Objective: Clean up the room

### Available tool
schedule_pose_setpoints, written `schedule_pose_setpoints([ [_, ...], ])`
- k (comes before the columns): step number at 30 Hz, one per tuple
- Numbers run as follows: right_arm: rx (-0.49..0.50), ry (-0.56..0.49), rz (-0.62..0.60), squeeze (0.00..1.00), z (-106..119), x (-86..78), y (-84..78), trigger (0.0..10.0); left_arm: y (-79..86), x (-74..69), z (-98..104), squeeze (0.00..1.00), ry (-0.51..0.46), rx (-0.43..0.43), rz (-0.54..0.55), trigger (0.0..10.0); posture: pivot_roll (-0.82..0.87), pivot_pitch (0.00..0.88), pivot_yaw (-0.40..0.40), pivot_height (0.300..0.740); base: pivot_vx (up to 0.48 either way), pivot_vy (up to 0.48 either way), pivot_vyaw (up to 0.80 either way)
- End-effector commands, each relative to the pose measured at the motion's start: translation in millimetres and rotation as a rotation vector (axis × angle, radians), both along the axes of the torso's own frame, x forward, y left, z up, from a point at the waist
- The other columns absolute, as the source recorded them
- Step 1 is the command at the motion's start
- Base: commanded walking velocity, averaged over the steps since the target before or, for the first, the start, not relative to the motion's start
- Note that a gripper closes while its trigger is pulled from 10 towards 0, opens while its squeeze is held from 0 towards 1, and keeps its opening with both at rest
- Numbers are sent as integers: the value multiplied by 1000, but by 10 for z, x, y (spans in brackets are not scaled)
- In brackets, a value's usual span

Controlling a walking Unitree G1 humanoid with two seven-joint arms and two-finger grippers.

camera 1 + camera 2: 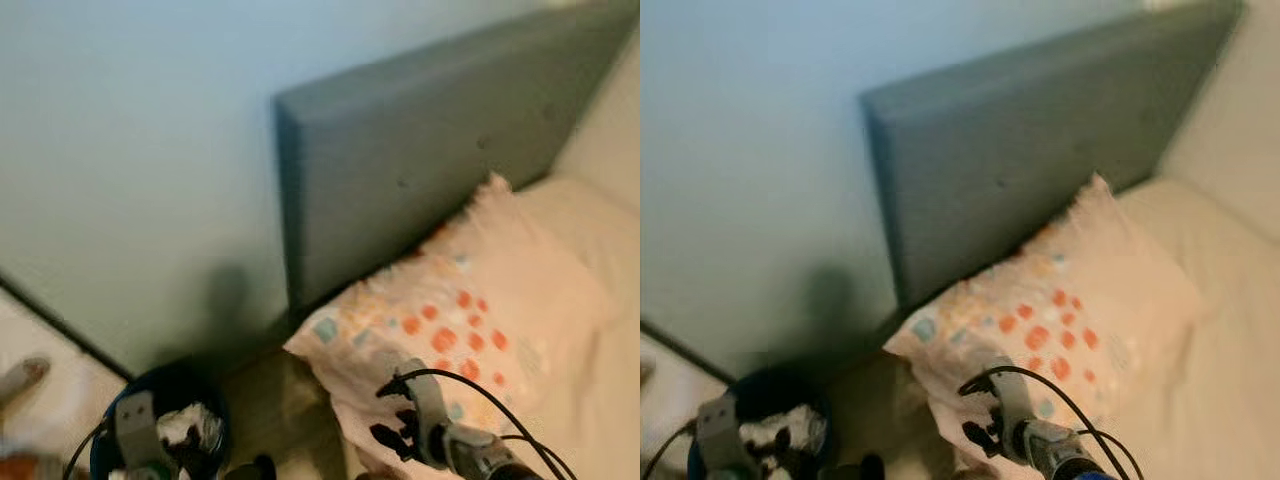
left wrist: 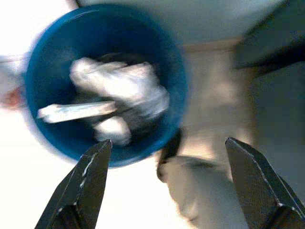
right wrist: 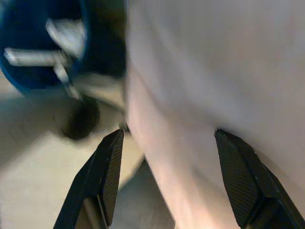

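Down at about 7 o'clock in the head view sits the blue bin (image 1: pixel 205 425), already holding crumpled white paper trash (image 2: pixel 126 88) and a flat wrapper-looking strip (image 2: pixel 76 110) (blurry, so can't name it better). It's on the floor beside the bed, at the foot of the pale wall (image 1: pixel 130 170).

Left gripper (image 2: pixel 167 186) hangs right over the bin with its fingers spread wide and nothing between them. Right gripper (image 3: pixel 167 181) is spread too, empty, hovering over the dotted pillow at about 5 o'clock. That pillow leans against the grey headboard (image 1: pixel 420 150), which runs up toward 1 o'clock.

My read: a drop into the bin looks done, or at least nothing is in hand, so it's between pickups. Next move probably means scanning for more clutter; there's something small and dark on the floor (image 3: pixel 81 119) near the bin, but it's too smeared to tell what. Everything's blurred, so I'd settle first.
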State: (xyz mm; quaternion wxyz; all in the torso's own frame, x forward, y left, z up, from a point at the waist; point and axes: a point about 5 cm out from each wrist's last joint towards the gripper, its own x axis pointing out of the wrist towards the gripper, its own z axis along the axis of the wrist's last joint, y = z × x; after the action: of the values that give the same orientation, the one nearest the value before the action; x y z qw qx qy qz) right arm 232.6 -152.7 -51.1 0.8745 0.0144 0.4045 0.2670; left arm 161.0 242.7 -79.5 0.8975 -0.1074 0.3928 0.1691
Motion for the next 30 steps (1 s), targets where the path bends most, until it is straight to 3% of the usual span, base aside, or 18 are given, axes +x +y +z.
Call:
schedule_pose_setpoints([
  [1, -16, 46, -26, 0, -83, -126, -71, 10000, -68, -42, -40, 0, 25, -20, -21, 10000, -80, 10, 18, 740, 0, 0, 769],
  [6, -36, 24, -83, 0, -67, -90, -123, 10000, -96, 6, -25, 0, 6, -37, -39, 10000, -85, 11, 25, 740, 0, 0, 714],
  [9, -60, 3, -131, 0, -43, -41, -168, 10000, -146, 52, -16, 0, -4, -58, -80, 10000, -85, 11, 25, 740, 0, -480, 0],
  [16, -69, -47, -260, 0, 49, 104, -271, 10000, -166, 149, 27, 0, -47, -74, -65, 10000, -89, 18, 29, 740, 0, -326, 0],
  [26, -53, -73, -324, 0, 109, 181, -331, 10000, -159, 161, 35, 0, -55, -78, -56, 10000, -89, 18, 29, 740, 0, 0, 0],
  [30, -50, -99, -353, 0, 172, 255, -383, 10000, -136, 124, 22, 0, -42, -74, -52, 10000, -98, 20, 25, 740, 0, 0, -709],
])
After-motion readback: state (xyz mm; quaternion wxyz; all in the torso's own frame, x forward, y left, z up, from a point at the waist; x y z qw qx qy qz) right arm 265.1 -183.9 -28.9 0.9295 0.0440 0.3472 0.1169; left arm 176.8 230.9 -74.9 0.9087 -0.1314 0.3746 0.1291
